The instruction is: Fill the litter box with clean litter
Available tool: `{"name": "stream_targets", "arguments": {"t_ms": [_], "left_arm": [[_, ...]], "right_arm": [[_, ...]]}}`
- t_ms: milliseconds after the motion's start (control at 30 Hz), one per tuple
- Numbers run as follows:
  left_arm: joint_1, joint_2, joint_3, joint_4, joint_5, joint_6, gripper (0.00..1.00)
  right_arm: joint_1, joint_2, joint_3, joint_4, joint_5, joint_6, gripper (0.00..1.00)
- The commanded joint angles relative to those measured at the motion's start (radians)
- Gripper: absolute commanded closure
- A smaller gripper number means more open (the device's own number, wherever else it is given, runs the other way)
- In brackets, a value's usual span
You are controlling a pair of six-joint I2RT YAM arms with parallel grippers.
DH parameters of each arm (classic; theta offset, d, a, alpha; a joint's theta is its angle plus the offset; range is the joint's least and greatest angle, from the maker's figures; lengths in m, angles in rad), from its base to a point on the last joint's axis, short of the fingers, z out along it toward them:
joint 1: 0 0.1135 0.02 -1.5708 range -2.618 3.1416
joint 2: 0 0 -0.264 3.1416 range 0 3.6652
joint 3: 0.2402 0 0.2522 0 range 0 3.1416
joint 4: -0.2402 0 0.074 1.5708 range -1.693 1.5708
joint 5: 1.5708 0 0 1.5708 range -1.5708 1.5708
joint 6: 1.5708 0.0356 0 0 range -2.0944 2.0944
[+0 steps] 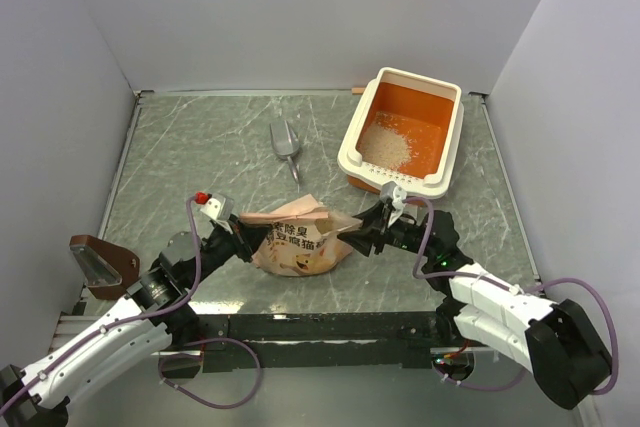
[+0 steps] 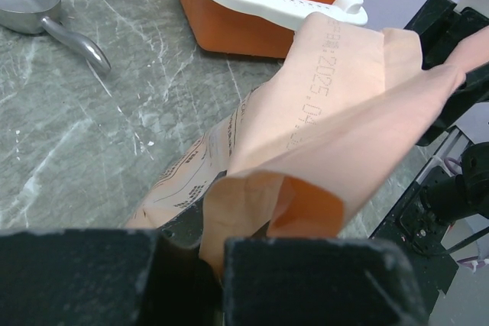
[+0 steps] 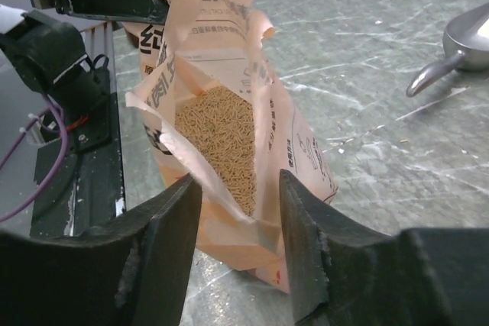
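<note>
Nearest the lens, at the bottom left of the top view, the left arm (image 1: pixel 100 337) reaches up and to the right over the counter (image 1: pixel 180 157). A brown object (image 1: pixel 98 262) sits at the counter's left edge just above it. The left fingers (image 1: pixel 243 243) are closed tight on the left end of the bag (image 1: pixel 300 245), and the wrist view shows the pink-orange paper pinched flat between them.

The bag lies across the lower middle of the frame, printed side up, stretched between the two arms. Its mouth faces right, and the right wrist view shows clean litter (image 3: pixel 218 143) inside it as tan granules. Above the bag, in the upper middle, a grey metal scoop (image 1: pixel 287 145) rests alone on the counter, well apart from the bag.

Right of the bag, the right fingers (image 1: pixel 368 230) stand about half apart. The bag's open end is between them, but they have not closed on it yet.

At the upper right, the litter box (image 1: pixel 440 87) sits on the counter with its slotted white rim toward the arms, just above the right fingers. A pale heap of clean litter (image 1: pixel 388 147) covers the lower left part of its orange floor.
</note>
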Motion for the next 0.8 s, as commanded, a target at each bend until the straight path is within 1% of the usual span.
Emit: {"name": "stream_targets", "arguments": {"t_ms": [0, 33, 133, 233, 400, 467, 600, 767], "left_arm": [[0.005, -0.001, 0.018, 0.075, -0.013, -0.012, 0.99], [0.005, 0.002, 0.017, 0.075, -0.013, -0.012, 0.99], [0.005, 0.009, 0.017, 0.076, -0.009, -0.011, 0.99], [0.005, 0.013, 0.023, 0.073, -0.007, -0.009, 0.99], [0.005, 0.016, 0.023, 0.078, -0.003, -0.009, 0.99], [0.005, 0.024, 0.023, 0.078, -0.003, -0.008, 0.99], [0.005, 0.036, 0.034, 0.073, 0.004, -0.006, 0.99], [0.005, 0.027, 0.029, 0.073, 0.0, -0.011, 0.99]], "right_arm": [[0.032, 0.026, 0.033, 0.102, -0.056, -0.019, 0.53], [0.039, 0.026, 0.034, 0.11, -0.059, -0.019, 0.54], [0.04, 0.006, 0.037, 0.107, -0.053, -0.019, 0.53], [0.042, -0.043, 0.032, 0.073, -0.021, -0.034, 0.53], [0.042, -0.135, 0.014, -0.002, 0.066, -0.086, 0.49], [0.045, -0.125, 0.011, 0.011, 0.065, -0.085, 0.48], [0.043, -0.051, 0.024, 0.054, 0.018, -0.068, 0.49], [0.043, -0.02, 0.029, 0.071, 0.016, -0.062, 0.49]]}}
